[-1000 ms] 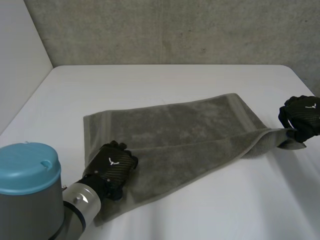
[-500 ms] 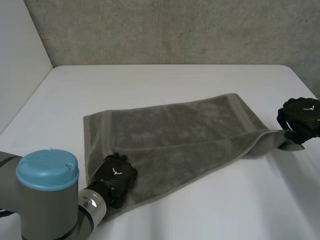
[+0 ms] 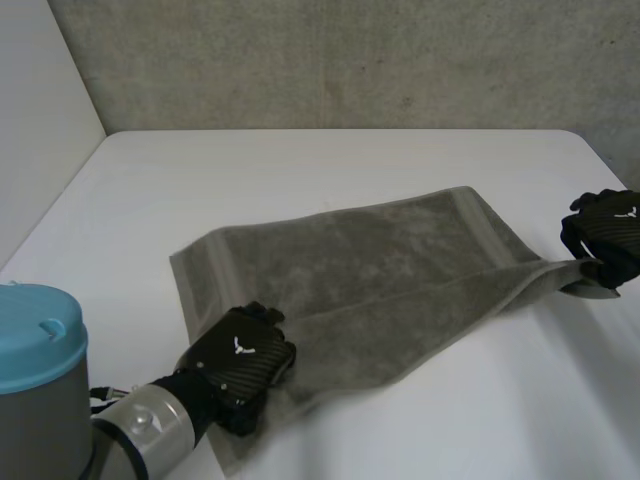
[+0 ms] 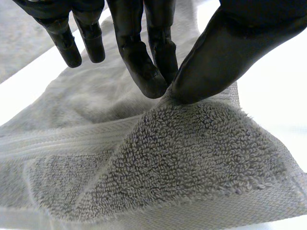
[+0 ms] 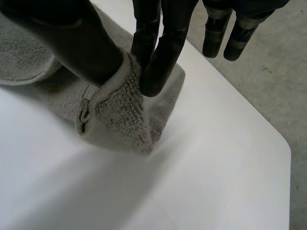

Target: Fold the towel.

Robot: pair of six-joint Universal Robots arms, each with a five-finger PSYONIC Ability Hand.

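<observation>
A grey-green towel (image 3: 370, 280) lies spread across a white table (image 3: 300, 170), drawn out between my two hands. Most of it lies flat. A long crease runs through it from beside my left hand (image 3: 240, 355) across to my right hand (image 3: 608, 235).

My left hand sits on the towel's corner nearest my body, with my grey arm (image 3: 130, 435) coming in behind it. In the left wrist view, my thumb (image 4: 230, 52) closes against some of my fingers (image 4: 144, 62). They pinch the cloth between them and raise it into a small peak. My other fingers on that hand hang straight, just clear of the towel. A woven band (image 4: 62, 139) crosses the towel just beyond my fingertips.

My right hand is at the far end of the towel, where the cloth narrows to a point. In the right wrist view, my thumb (image 5: 72, 43) and some fingers (image 5: 163, 52) nip the bunched corner between them. The cloth folds over below my fingertips, and my remaining fingers stay straight beside it, holding nothing.

Past my right hand is the table's rounded corner, then grey floor (image 5: 259, 86). A rough concrete wall (image 3: 350, 60) stands behind the table.
</observation>
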